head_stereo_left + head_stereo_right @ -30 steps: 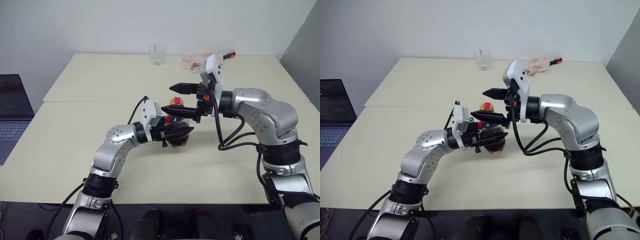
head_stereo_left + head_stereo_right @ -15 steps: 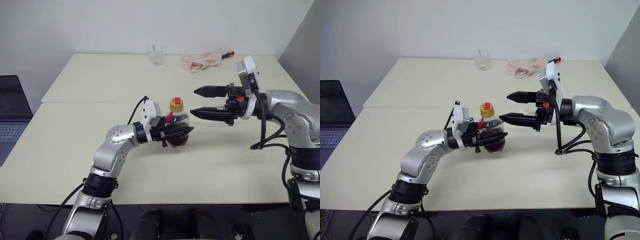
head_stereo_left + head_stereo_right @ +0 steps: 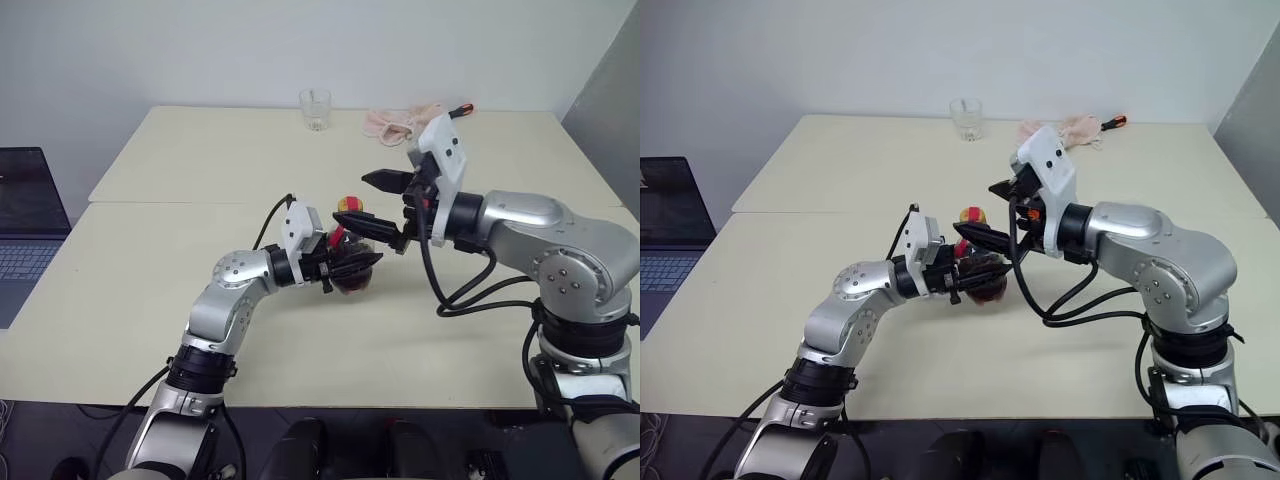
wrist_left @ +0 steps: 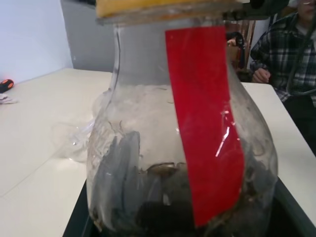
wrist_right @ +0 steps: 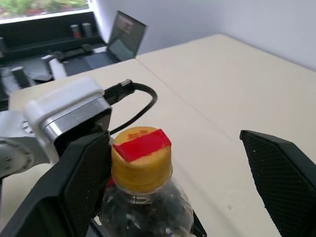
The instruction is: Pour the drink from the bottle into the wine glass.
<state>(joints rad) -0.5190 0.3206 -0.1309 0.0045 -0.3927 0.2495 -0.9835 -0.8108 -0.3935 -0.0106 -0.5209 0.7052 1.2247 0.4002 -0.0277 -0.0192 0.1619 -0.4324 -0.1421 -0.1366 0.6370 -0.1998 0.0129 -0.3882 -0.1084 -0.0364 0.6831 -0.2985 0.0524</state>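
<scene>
My left gripper is shut on the round body of the bottle, which is held upright above the middle of the near table. The dark drink fills its lower part, and a red label strip runs down its neck. My right gripper is open, with one black finger on each side of the yellow cap and a wide gap on one side. The wine glass is at the far edge of the table.
The short clear stemless wine glass stands at the far edge of the table. A pink cloth and a red-handled tool lie to its right. A laptop sits off the table's left side. A person in a plaid shirt sits beyond the table.
The right gripper, open throughout, swung away to the right of the bottle and has come back around the cap. The left gripper and the bottle stayed in place.
</scene>
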